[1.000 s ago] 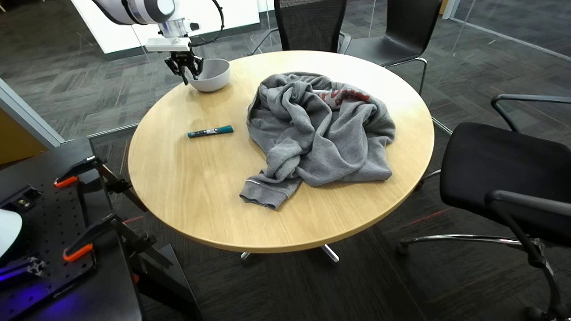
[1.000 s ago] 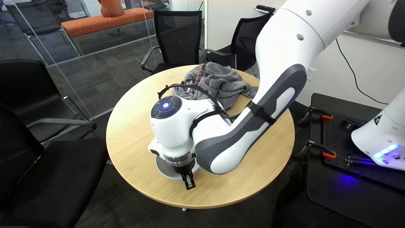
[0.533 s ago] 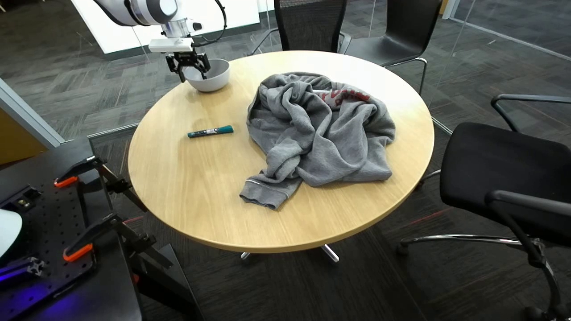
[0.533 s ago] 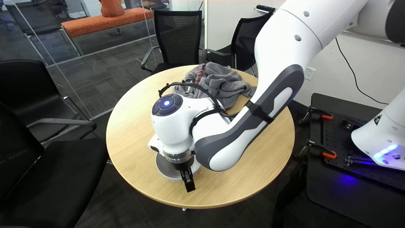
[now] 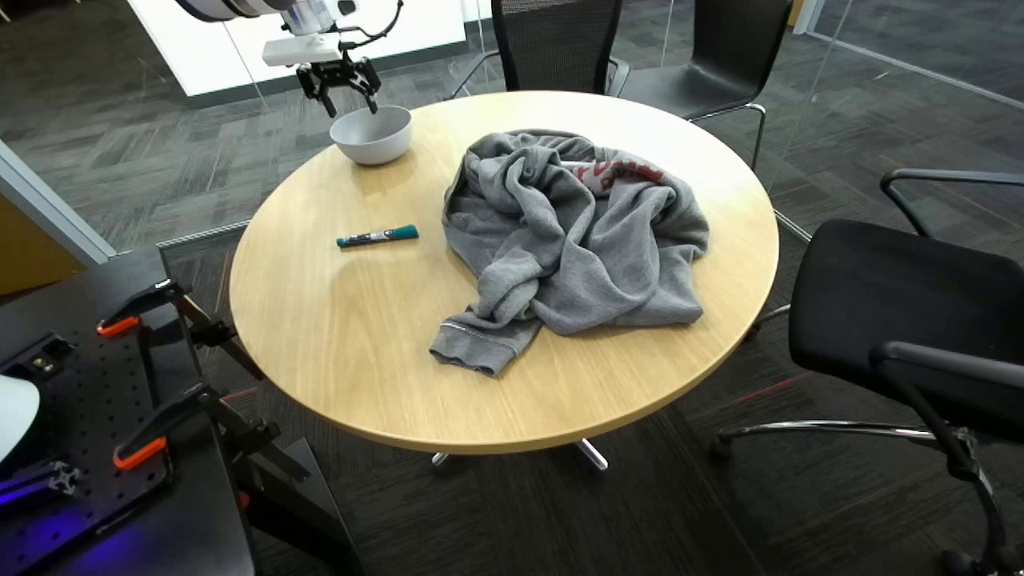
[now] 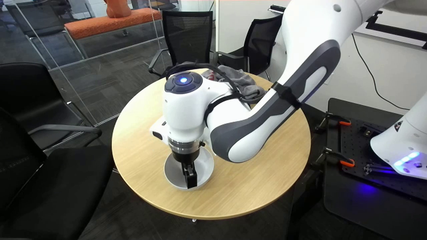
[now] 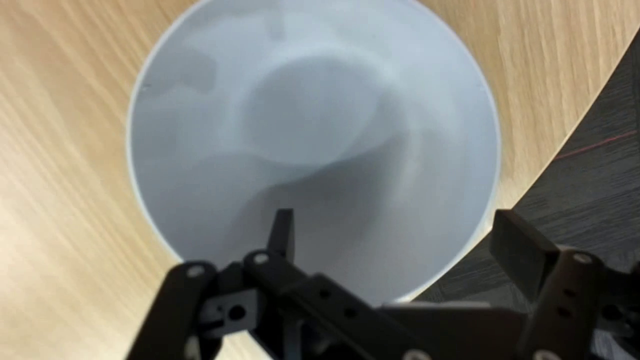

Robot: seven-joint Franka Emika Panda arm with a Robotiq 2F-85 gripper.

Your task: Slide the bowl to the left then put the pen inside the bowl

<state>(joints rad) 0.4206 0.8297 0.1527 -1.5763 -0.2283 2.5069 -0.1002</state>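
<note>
Pen [image 5: 378,236] shows only in an exterior view, left of centre; gripper [image 5: 352,111], jaws parted, above edge of bowl [image 5: 372,138]; in an exterior view arm [image 6: 253,130] partly masks sweatshirt [image 6: 245,81], upper centre.

In an exterior view | hand [image 6: 190,179] hung over bowl [image 6: 204,167] | bowl stood on table [image 6: 257,186] | arm [image 6: 247,138] partly hid grey cloth [image 6: 243,81]

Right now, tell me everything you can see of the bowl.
The bowl is round, plain and light grey, with a thin rim, smooth sloping walls and a circular bottom. Whether ceramic or plastic, I can't tell. It sits upright near the edge of the wood-grained table, shadows falling inside it. The open hand hangs above; only the table appears to touch it.
</note>
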